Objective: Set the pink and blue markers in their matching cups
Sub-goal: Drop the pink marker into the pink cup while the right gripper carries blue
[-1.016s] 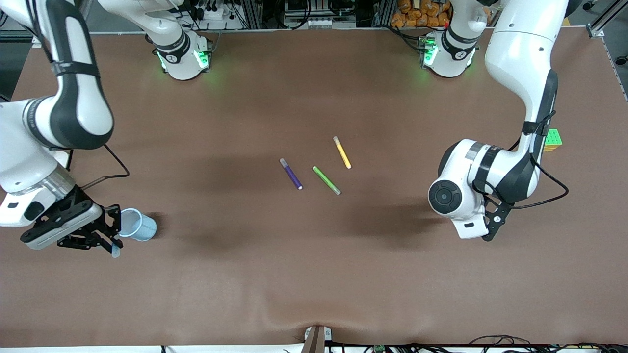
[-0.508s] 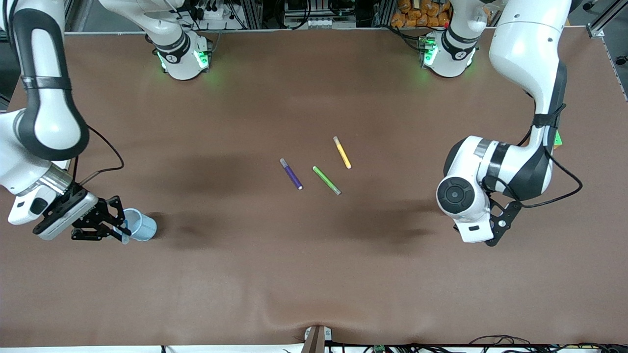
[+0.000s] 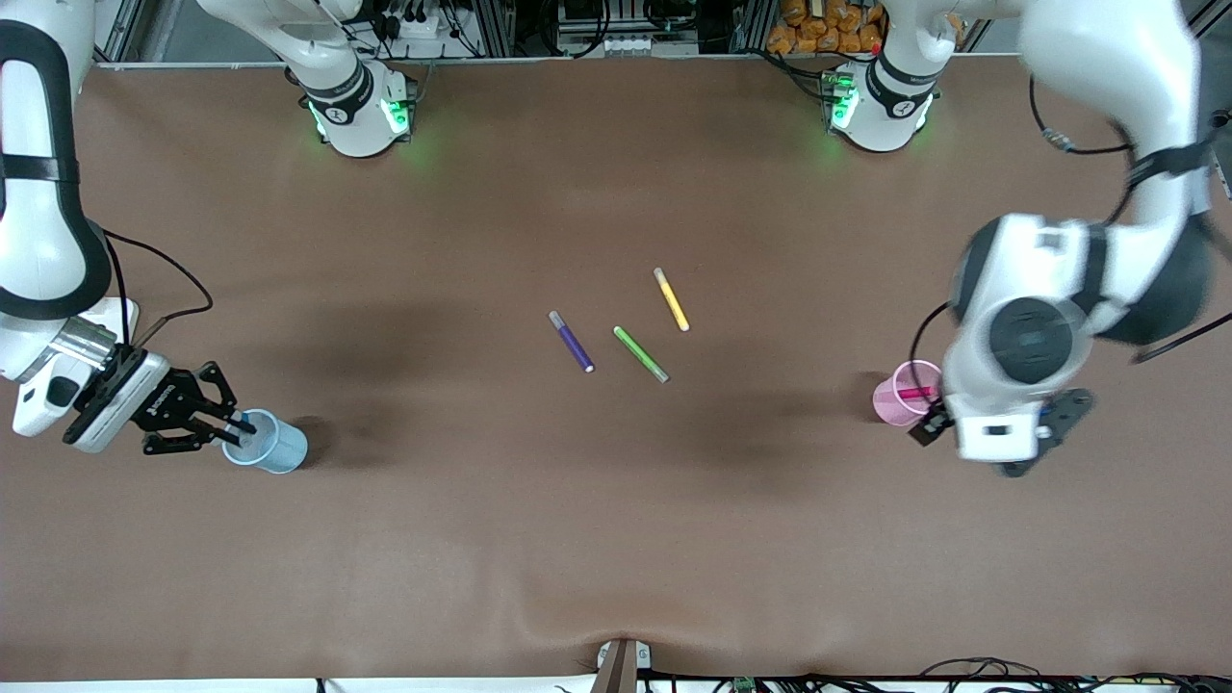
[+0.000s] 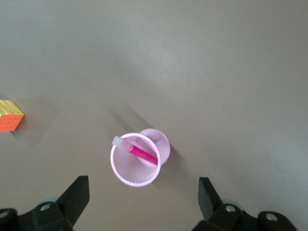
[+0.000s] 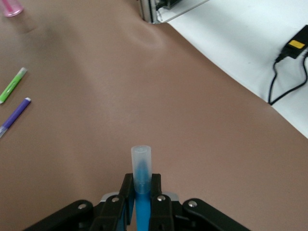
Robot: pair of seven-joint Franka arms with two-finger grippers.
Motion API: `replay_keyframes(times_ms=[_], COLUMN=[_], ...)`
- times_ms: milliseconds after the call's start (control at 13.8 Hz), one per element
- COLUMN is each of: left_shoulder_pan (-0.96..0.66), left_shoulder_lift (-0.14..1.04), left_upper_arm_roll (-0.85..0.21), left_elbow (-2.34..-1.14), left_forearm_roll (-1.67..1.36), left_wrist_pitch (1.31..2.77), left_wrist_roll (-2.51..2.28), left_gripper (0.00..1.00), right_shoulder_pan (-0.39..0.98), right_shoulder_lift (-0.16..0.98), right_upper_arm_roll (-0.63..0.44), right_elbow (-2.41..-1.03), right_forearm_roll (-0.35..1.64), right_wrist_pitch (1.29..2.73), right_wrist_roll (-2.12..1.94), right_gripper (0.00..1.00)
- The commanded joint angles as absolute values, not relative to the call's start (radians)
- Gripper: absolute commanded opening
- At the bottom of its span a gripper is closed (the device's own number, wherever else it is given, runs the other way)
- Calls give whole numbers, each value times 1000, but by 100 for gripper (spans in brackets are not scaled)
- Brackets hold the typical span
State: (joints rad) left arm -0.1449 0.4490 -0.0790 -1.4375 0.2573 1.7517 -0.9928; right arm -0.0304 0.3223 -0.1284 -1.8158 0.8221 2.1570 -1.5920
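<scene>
- Bright blue marker with pale cap [image 5: 141, 180]: right gripper [image 3: 234, 431] is clamping it over the light blue mesh cup [image 3: 268, 443] at the right arm's end; a tilted release risks tipping that cup.
- Magenta-pink marker [image 4: 137, 151] is leaning inside the pale pink mesh cup [image 4: 138, 160]; left gripper [image 4: 142, 195] is hanging above it, fingers spread, empty.
- No readable writing showing.

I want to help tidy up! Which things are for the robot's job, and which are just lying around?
For the job: pink marker, pink cup, blue marker, blue cup.
Lying about: purple marker, green marker, yellow marker, cube.
</scene>
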Motion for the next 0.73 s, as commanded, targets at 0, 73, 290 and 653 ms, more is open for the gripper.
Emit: replay_keyframes(times_ms=[0,73,290,653], left_shoulder_pan=[-103,-91,-66,-9], left_shoulder_lift=[374,356,307,217], left_upper_arm_roll=[-84,-83,-81,-75], left_elbow=[-1456,-1457,-1460,-1454], left_forearm_roll=[189,184,141,133], left_wrist_pitch=[1744,1741,1717,1692], left_wrist_roll=[-837,-795,-669,-465], left_gripper=[100,100,100,100], right_shoulder_pan=[-58,-63,-77,-112], right_shoulder_lift=[324,331,377,431], right_upper_arm_roll=[-110,-109,-110,-110], right_elbow=[-1825,-1824,-1801,-1735], right_forearm_roll=[853,856,916,940], right_wrist_pitch=[2114,2105,2102,2048], right_wrist_roll=[-1681,-1698,-1819,-1925], right_gripper=[0,0,0,0])
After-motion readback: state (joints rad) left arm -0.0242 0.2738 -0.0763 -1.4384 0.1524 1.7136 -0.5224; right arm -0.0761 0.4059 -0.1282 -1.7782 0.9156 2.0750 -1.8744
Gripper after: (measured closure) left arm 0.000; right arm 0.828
